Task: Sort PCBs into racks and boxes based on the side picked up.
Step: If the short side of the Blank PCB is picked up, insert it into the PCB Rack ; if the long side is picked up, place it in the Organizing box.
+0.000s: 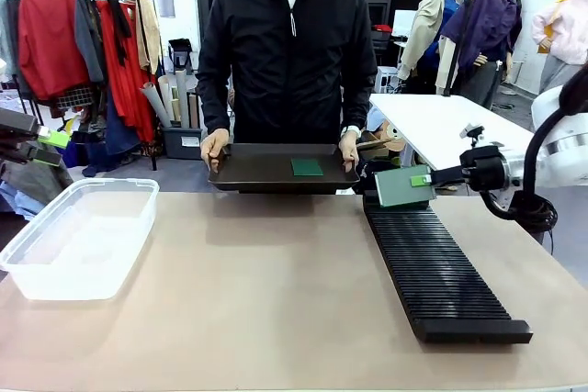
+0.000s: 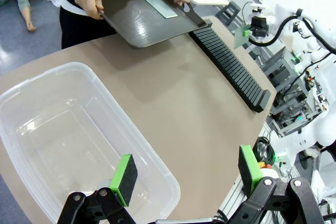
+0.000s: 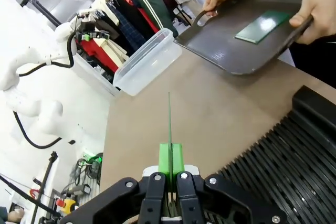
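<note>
Front view: a PCB [image 1: 400,186] is clamped by its edge in the right gripper [image 1: 425,180], over the 12 o'clock end of the rack [image 1: 441,273]. Judged thin, stiff, light; an edge grip suits. The left gripper [image 2: 187,173] is spread apart near the box [image 2: 63,129] at 9 o'clock.

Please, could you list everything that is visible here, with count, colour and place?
table: one, tan.
tray: one, dark brown, at the table's far edge.
PCB on tray: one, green, flat near the tray's middle.
rack: one, black, table's right side.
held PCB: one, green, over the rack's far end.
box: one, clear, table's left side.
clothes rail: one, red and grey garments, back left.
person's hands: two, gripping the tray's ends.
left gripper: one, black, green pads, open by the box.
right gripper: one, same colours, shut on held PCB.
</note>
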You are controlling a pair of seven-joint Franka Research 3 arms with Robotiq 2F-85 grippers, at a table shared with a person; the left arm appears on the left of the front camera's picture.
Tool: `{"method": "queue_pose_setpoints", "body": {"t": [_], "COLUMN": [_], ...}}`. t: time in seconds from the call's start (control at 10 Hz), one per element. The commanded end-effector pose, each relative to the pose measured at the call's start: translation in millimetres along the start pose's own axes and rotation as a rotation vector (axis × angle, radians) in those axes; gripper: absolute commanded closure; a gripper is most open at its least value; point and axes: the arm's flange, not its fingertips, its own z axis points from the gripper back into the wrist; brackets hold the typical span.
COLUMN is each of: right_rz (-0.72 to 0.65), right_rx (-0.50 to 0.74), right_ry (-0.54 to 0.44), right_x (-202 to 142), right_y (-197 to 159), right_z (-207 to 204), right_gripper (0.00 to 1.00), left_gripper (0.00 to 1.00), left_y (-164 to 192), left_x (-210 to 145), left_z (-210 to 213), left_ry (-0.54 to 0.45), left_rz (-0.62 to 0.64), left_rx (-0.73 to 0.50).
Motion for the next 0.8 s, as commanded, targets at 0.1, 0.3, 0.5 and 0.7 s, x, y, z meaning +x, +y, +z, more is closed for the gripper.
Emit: {"method": "queue_pose_setpoints", "body": {"t": [0.1,0.3,0.5,0.7], "right_rz": [0.138,0.276,0.311,0.271], "right_rx": [0.049,0.073,0.053,0.040], "right_ry": [0.027,0.045,0.039,0.034], "right_x": [-15,-26,-31,-31], "right_y": [-11,-14,-16,-16], "right_z": [20,28,33,28], "right_gripper": [1.00,1.00,1.00,1.00], "left_gripper": [0.00,0.00,0.00,0.00], "left_y": [-1,-1,-1,-1], "left_x": [0,0,0,0], "left_z": [1,1,1,1], "left_ry": [-0.002,-0.002,-0.002,-0.002], "left_rz": [-0.003,-0.003,-0.003,-0.003], "left_rx": [-0.001,-0.001,-0.001,-0.001]}}
